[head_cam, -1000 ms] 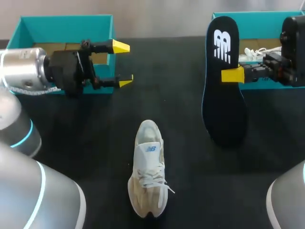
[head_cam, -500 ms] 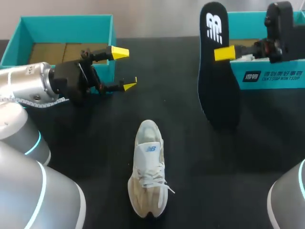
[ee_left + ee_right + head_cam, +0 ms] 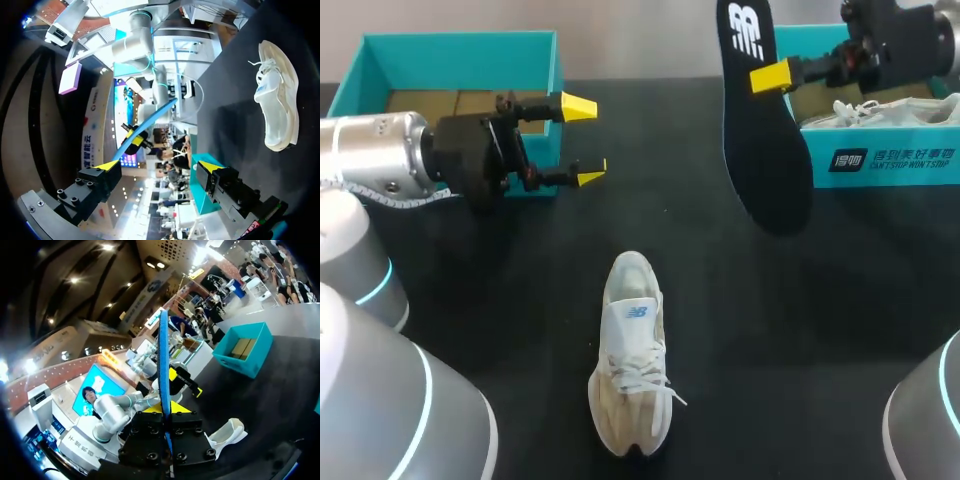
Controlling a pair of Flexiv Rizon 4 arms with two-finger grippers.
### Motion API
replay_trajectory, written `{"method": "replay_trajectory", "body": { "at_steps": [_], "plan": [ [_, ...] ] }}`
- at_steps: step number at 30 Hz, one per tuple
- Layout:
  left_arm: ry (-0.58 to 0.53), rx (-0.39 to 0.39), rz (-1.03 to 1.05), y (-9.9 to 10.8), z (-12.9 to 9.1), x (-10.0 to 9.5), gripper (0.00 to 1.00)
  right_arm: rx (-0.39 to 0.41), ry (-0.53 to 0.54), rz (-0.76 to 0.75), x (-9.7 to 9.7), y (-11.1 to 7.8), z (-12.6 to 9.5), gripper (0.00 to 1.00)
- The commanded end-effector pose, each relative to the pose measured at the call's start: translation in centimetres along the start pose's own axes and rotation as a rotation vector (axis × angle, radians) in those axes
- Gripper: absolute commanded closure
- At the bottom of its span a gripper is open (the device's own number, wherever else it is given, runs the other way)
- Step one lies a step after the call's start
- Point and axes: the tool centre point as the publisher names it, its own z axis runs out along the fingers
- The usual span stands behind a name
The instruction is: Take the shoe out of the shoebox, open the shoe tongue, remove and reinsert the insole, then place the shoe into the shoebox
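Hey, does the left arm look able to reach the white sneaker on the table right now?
Probably yes. The left gripper is open and empty, and nothing lies between it and the white sneaker; the right gripper holds the insole well off to the side.

A robotics workstation: left arm (image 3: 375,170), right arm (image 3: 928,425), black table (image 3: 500,300).

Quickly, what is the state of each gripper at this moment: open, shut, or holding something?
The left gripper is open and holds nothing.
The right gripper is shut on the dark insole, held upright above the table.
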Motion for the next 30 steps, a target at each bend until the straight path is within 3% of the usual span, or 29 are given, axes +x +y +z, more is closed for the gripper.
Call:
{"method": "replay_trajectory", "body": {
  "at_steps": [1,2,7,8,13,28,30],
  "plan": [
    [0.000,0.000,0.002,0.0,0.1,0.0,0.00,0.049,0.001,0.002,-0.2,0.6,0.1,1.00],
    [0.000,0.000,0.002,0.0,0.1,0.0,0.00,0.049,0.001,0.002,-0.2,0.6,0.1,1.00],
    [0.000,0.000,0.002,0.0,0.1,0.0,0.00,-0.018,0.011,0.053,-3.7,4.3,0.2,1.00],
    [0.000,0.000,0.002,0.0,0.1,0.0,0.00,-0.001,0.008,0.092,-4.6,5.0,0.4,1.00],
    [0.000,0.000,0.002,0.0,0.1,0.0,0.00,-0.047,0.040,0.209,-7.0,6.5,1.7,1.00],
    [0.000,0.000,0.002,0.0,0.1,0.0,0.00,-0.047,0.040,0.209,-7.0,6.5,1.7,1.00],
    [0.000,0.000,0.002,0.0,0.1,0.0,0.00,-0.055,0.015,0.261,-7.5,7.6,2.7,1.00]
  ]
}}
